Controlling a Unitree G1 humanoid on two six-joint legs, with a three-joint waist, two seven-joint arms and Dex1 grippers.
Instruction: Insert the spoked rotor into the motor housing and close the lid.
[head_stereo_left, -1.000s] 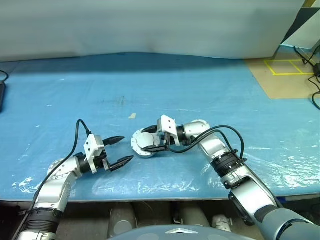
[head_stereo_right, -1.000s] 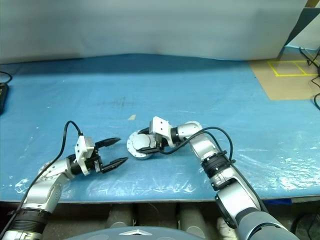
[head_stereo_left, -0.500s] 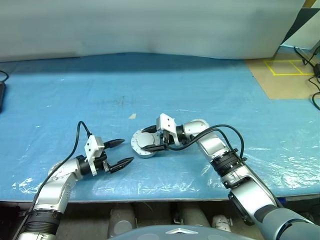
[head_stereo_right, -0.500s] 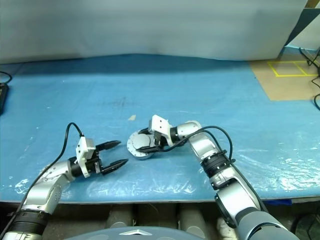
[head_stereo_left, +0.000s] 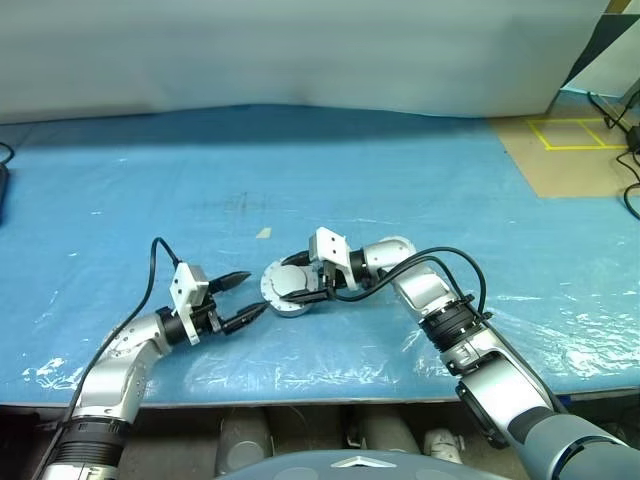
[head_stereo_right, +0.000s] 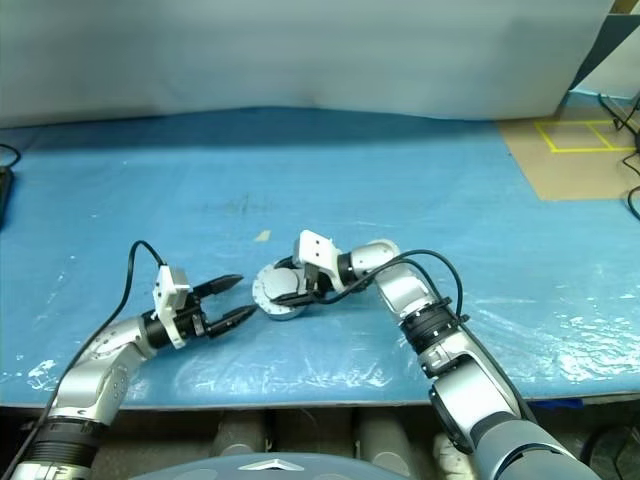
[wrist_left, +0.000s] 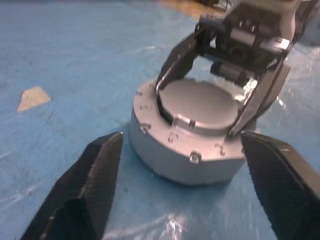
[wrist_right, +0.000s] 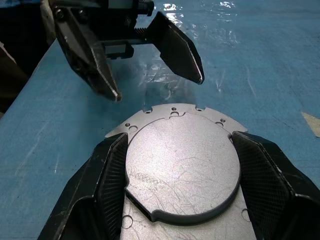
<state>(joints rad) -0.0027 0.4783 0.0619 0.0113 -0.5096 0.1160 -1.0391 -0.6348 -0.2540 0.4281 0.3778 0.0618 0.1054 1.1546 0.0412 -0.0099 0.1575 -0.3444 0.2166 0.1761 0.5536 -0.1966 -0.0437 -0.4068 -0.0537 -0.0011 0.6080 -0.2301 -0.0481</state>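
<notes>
The motor housing (head_stereo_left: 272, 296), a low silver cylinder with a bolted flange, stands on the blue table (head_stereo_left: 330, 180). A plain grey round lid (wrist_right: 182, 167) lies on top of it. My right gripper (head_stereo_left: 295, 283) reaches in from the right and is shut on the lid, one finger on each side of its edge. My left gripper (head_stereo_left: 252, 294) lies level just left of the housing, open, with nothing between its fingers and both tips a little short of the housing wall (wrist_left: 185, 160). The spoked rotor is hidden.
A small beige scrap (head_stereo_left: 264, 232) lies behind the housing. Crinkled clear film covers the table's front strip (head_stereo_left: 300, 365). A bare brown patch of the table top with yellow tape (head_stereo_left: 570, 140) and cables lies at the far right. A dark object (head_stereo_left: 3, 195) sits at the left edge.
My left gripper's fingers have drawn closer together, still open. My right gripper and the lid have stayed in place.
</notes>
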